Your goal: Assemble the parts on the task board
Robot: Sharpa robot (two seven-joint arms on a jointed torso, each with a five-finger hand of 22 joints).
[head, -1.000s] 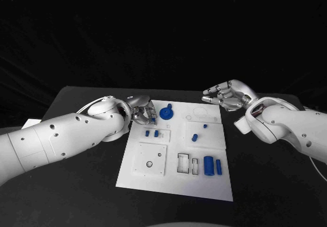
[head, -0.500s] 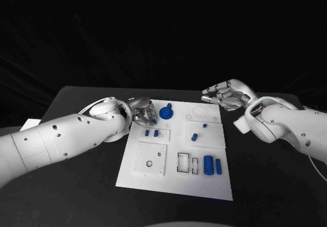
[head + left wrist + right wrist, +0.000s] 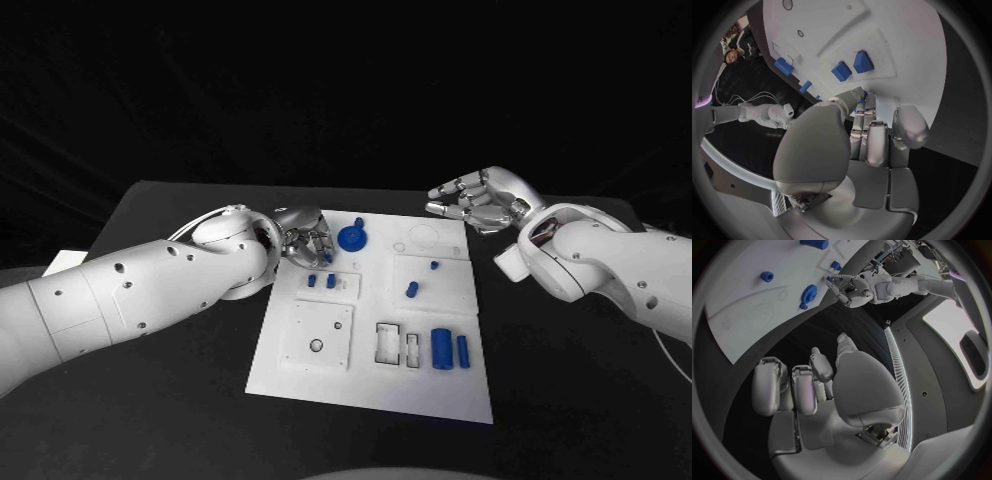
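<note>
left hand (image 3: 303,243): fingers curled, holding a small blue peg, crept a bit closer to blue gear (image 3: 355,238) | right hand (image 3: 480,203): curled, holding nothing, unmoved | task board (image 3: 325,375): other parts untouched

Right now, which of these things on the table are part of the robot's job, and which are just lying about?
Part of the job:
- white task board
- blue gear
- two small blue blocks
- blue cylinders
- left hand, curled fingers over the board's edge, near the gear
- right hand, fingers curled, holding nothing

Just there:
- black table
</note>
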